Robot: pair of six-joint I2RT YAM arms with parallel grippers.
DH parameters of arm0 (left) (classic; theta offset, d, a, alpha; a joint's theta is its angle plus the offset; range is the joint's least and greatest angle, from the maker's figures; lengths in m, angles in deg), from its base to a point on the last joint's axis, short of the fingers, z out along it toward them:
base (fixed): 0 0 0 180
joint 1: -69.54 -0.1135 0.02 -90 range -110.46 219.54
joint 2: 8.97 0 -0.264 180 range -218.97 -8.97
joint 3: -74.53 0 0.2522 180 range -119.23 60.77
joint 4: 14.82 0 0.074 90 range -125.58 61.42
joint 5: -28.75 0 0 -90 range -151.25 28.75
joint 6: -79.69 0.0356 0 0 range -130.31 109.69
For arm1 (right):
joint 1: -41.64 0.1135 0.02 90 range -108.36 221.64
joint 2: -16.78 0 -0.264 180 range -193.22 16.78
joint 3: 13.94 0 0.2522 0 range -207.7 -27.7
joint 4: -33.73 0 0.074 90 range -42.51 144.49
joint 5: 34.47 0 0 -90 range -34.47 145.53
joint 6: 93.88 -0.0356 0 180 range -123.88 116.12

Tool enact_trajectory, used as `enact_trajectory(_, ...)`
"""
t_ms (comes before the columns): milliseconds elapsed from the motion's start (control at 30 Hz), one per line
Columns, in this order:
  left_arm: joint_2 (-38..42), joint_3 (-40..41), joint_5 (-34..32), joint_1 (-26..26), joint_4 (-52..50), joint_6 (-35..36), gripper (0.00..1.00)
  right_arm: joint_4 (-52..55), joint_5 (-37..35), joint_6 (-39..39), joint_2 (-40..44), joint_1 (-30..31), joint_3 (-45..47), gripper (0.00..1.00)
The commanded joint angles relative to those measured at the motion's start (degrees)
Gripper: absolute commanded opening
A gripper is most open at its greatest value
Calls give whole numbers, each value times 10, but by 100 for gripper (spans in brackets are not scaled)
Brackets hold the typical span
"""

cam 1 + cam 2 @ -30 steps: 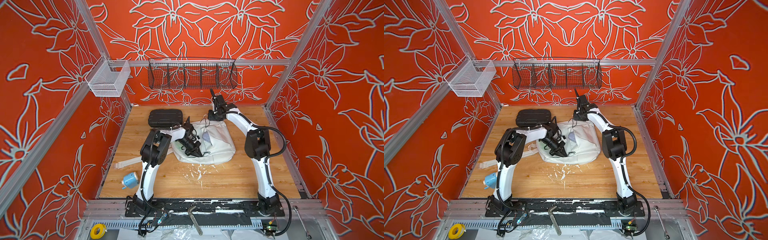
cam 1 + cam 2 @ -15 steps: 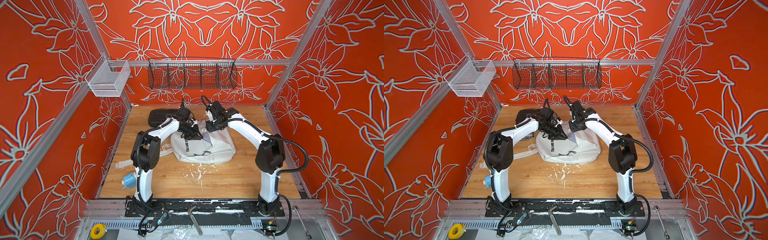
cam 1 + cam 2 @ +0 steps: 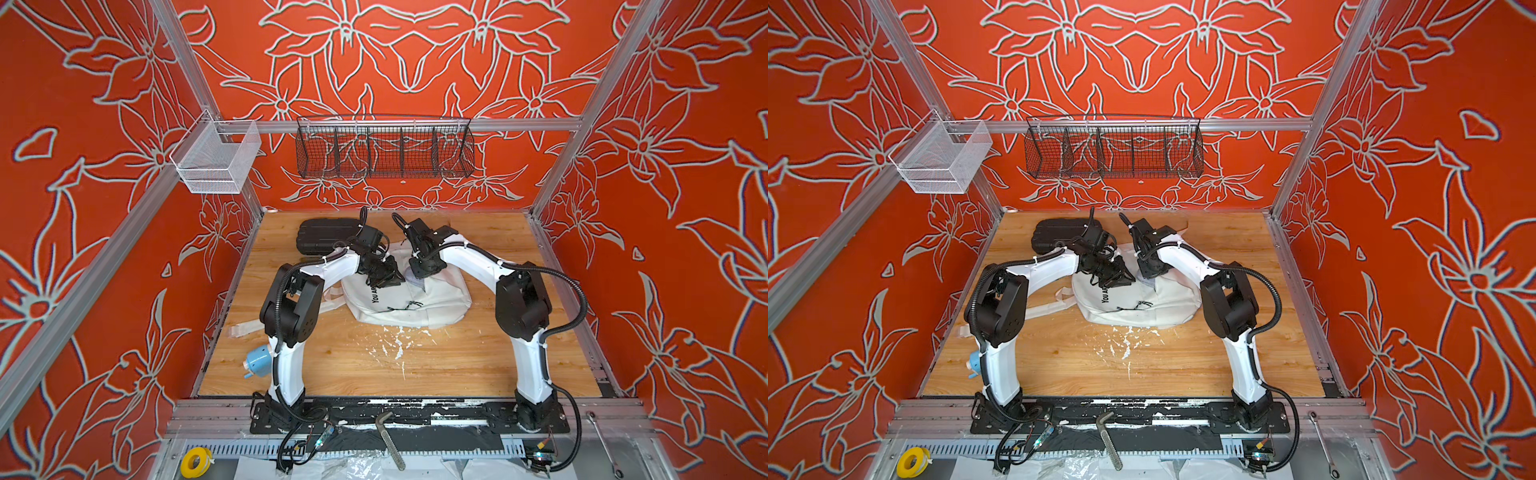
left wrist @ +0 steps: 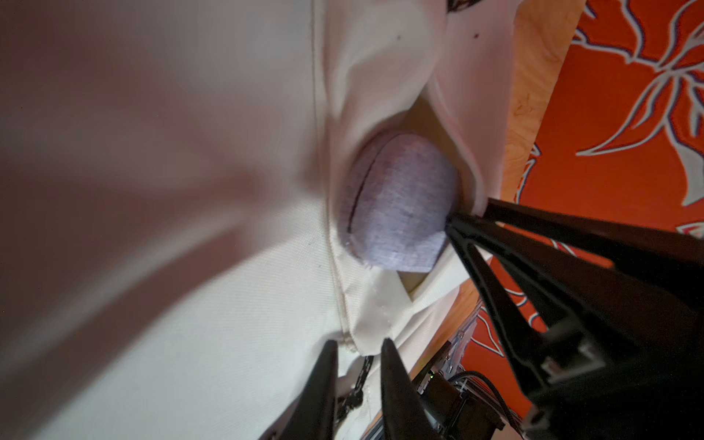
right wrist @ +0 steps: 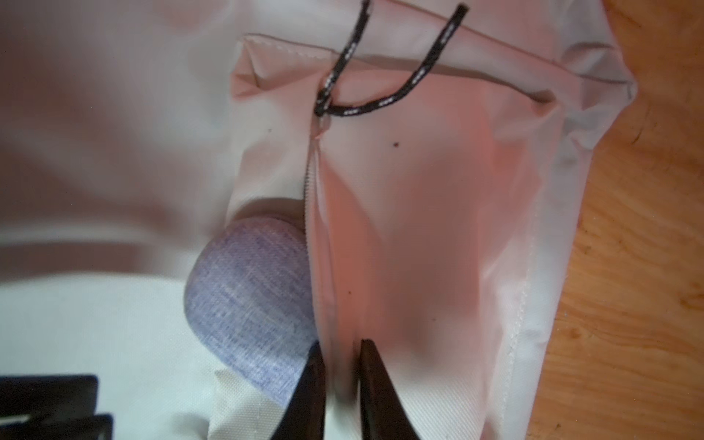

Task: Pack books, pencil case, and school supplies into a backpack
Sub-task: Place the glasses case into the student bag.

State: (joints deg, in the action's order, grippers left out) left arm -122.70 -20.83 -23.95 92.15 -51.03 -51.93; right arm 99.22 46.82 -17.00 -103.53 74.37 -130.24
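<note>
Pencil case (image 5: 251,289) bulges from tight backpack (image 5: 419,228) opening; right jaws pinch zip edge.

White backpack (image 3: 419,305) on wooden table (image 3: 457,365), left pincer (image 3: 394,281) and right pincer (image 3: 417,275) side by side over it

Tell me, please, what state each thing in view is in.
backpack: lying flat, zip open.
pencil case: partly inside the backpack.
pencil sharpener: on the table, unpacked.
black case: closed.
left gripper: jaws slightly apart.
right gripper: jaws shut on the backpack's edge.
</note>
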Motion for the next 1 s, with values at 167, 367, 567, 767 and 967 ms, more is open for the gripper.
enact_trajectory(167,-4,20,5,11,54,-62,17,-15,-2,-4,40,0,20,0)
enact_trajectory(367,-34,17,-2,12,83,-86,15,-33,46,-13,60,-1,27,0)
enact_trajectory(567,-67,-11,-3,13,128,-108,12,-47,100,-17,81,-1,42,0)
enact_trajectory(767,-95,-40,-14,13,192,-129,9,-108,182,-30,118,-1,90,0)
enact_trajectory(967,-125,-111,-6,35,233,-146,10,-141,235,-43,111,-1,106,0)
